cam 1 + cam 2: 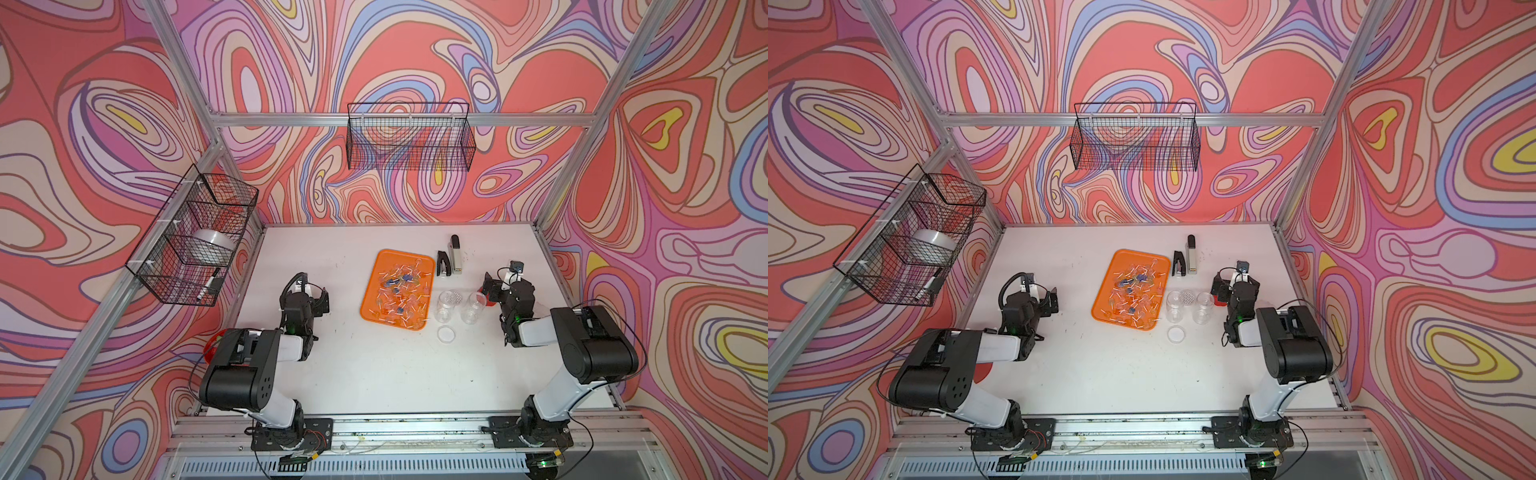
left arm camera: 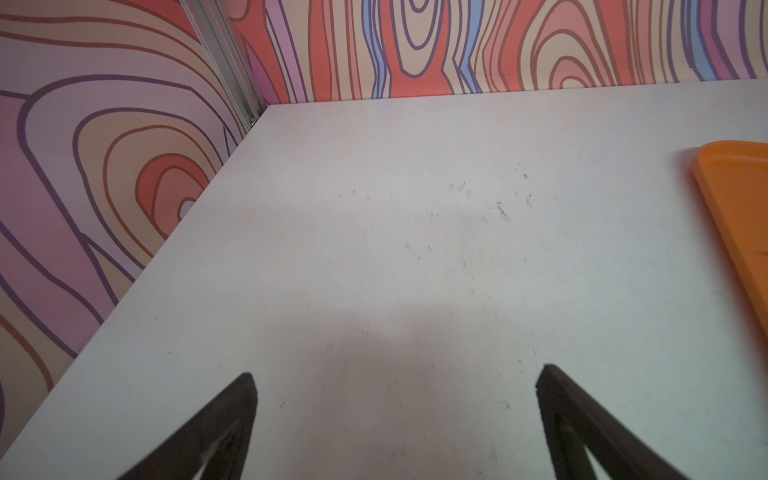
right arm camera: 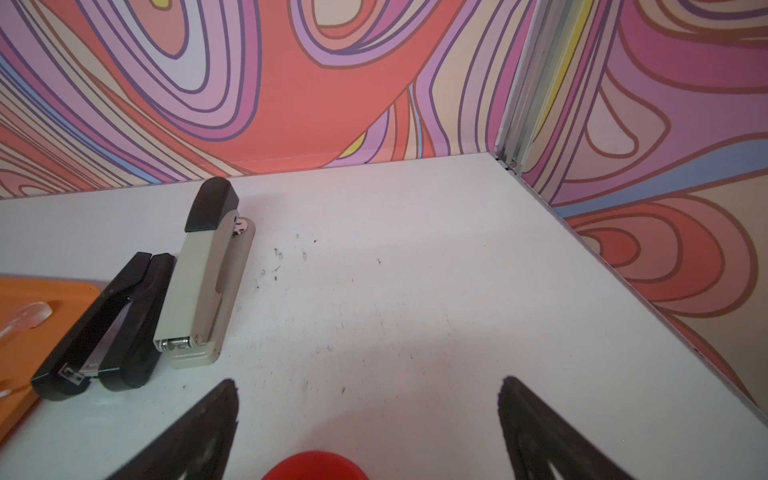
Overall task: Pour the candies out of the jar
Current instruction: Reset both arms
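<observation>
Right gripper point(image 3: 370, 380) and left gripper point(image 2: 397, 372) both spread wide, holding nothing. Many candies point(image 1: 399, 291) lie on one orange tray point(image 1: 366, 307). Two clear jars point(image 1: 446, 309) stand upright just beside it, near one clear lid point(image 1: 446, 333) and two staplers point(image 1: 441, 264).

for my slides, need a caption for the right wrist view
Right gripper open over the white table; black stapler and beige stapler lie beside the orange tray.
</observation>
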`<state>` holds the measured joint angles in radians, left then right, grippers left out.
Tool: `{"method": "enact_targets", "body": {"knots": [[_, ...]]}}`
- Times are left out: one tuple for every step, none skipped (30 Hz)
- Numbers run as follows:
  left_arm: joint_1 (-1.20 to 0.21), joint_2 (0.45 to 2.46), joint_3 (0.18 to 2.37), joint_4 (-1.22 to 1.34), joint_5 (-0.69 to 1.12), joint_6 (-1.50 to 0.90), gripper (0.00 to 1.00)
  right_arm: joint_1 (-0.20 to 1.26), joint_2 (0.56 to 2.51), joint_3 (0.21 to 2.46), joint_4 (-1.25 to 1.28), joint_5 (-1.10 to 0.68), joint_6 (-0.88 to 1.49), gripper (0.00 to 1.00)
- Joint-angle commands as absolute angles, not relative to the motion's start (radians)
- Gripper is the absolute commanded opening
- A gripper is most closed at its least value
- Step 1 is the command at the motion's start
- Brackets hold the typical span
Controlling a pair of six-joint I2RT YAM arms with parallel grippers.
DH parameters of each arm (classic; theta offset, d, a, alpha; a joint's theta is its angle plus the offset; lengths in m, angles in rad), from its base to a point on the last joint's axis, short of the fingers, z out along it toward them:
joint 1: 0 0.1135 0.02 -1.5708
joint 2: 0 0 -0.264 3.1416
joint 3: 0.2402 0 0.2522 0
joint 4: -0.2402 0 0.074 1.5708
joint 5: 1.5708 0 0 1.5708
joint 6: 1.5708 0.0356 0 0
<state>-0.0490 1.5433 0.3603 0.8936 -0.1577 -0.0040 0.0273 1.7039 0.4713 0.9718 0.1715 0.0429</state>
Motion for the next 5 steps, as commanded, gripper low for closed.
{"method": "enact_targets", "body": {"knots": [[-0.029, 1.546, 0.388, 0.867, -0.091, -0.014, 1.00, 0.024, 1.714, 0.463, 0.965, 0.173, 0.044, 0.98], [-0.029, 1.544, 0.382, 0.879, -0.093, -0.011, 1.00, 0.025, 1.715, 0.463, 0.965, 0.173, 0.043, 0.98], [-0.029, 1.546, 0.380, 0.884, -0.095, -0.011, 1.00, 0.024, 1.715, 0.463, 0.965, 0.173, 0.043, 0.98], [-0.030, 1.542, 0.377, 0.883, -0.096, -0.011, 1.00, 0.023, 1.715, 0.463, 0.966, 0.172, 0.044, 0.98], [-0.035, 1.541, 0.375, 0.883, -0.103, -0.008, 1.00, 0.024, 1.715, 0.463, 0.966, 0.172, 0.044, 0.98]]}}
